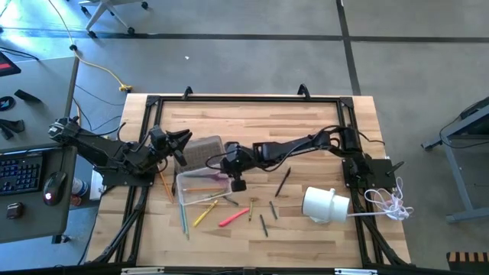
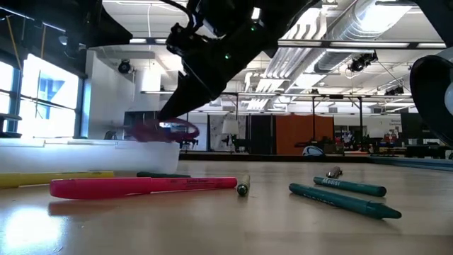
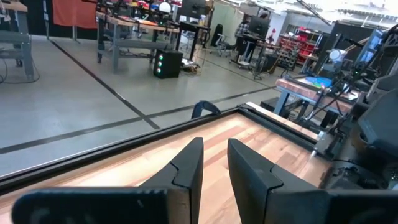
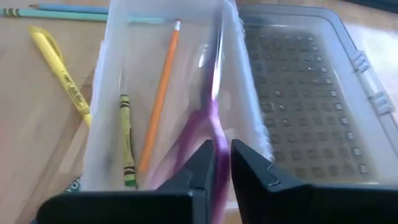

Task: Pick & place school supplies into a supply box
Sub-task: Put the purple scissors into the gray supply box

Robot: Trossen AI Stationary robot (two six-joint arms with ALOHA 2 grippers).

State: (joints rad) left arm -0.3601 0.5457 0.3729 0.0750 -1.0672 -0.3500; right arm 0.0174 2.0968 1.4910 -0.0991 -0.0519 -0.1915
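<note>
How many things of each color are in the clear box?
Orange: 1, the pencil
Yellow-green: 1, the crayon
Purple: 1, the scissors, just released by the right claw
Total: 3 in the box

We see bare counter (image 1: 252, 122) across the upper middle of the high view, open to a gripper. At centre, the right gripper (image 1: 235, 177) sits over the box (image 1: 200, 187), blocking its upper right corner, with the lid (image 1: 200, 150) just above. Loose pens (image 1: 260, 210) clutter the lower middle; a white cylinder (image 1: 325, 205) blocks the lower right.
</note>
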